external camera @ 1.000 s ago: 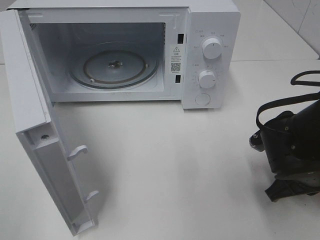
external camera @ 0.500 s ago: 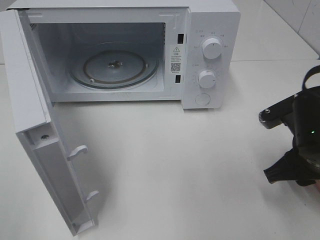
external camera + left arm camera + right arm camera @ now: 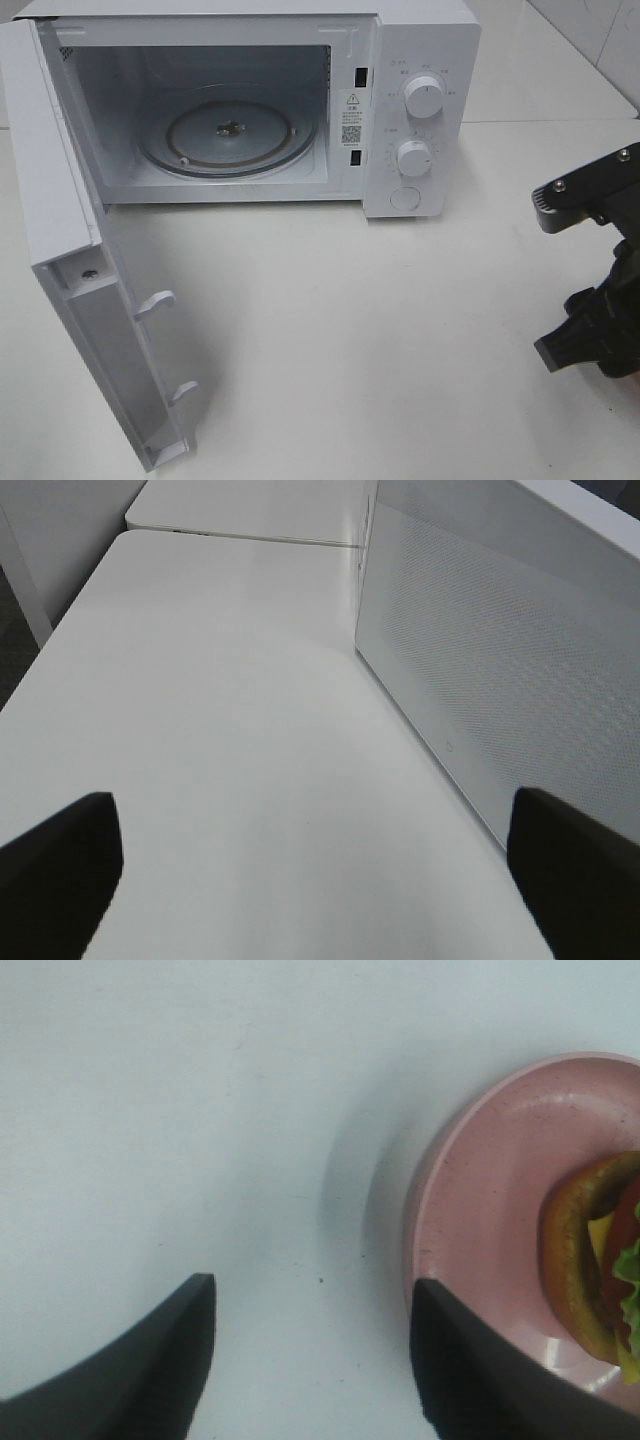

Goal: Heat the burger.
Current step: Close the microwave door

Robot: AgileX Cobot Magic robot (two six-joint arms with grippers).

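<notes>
The burger (image 3: 592,1260) lies on a round pink plate (image 3: 480,1190) and shows only in the right wrist view, cut by the frame edge: brown bun, yellow cheese, red tomato, green lettuce. My right gripper (image 3: 312,1282) is open well above the white table beside the plate. One of its dark fingers (image 3: 470,1370) overlaps the plate's rim; the other is over bare table. The burger is out of the high view, where only the right arm (image 3: 600,330) shows at the right edge. My left gripper (image 3: 310,798) is open over the table, nothing between its fingers.
The white microwave (image 3: 420,60) stands at the back with its door (image 3: 100,330) swung fully open to the left and a bare glass turntable (image 3: 228,135) inside. In the left wrist view the door's perforated face (image 3: 500,660) rises alongside the left gripper.
The right arm has turned and moved up. The microwave and its door have not moved.
</notes>
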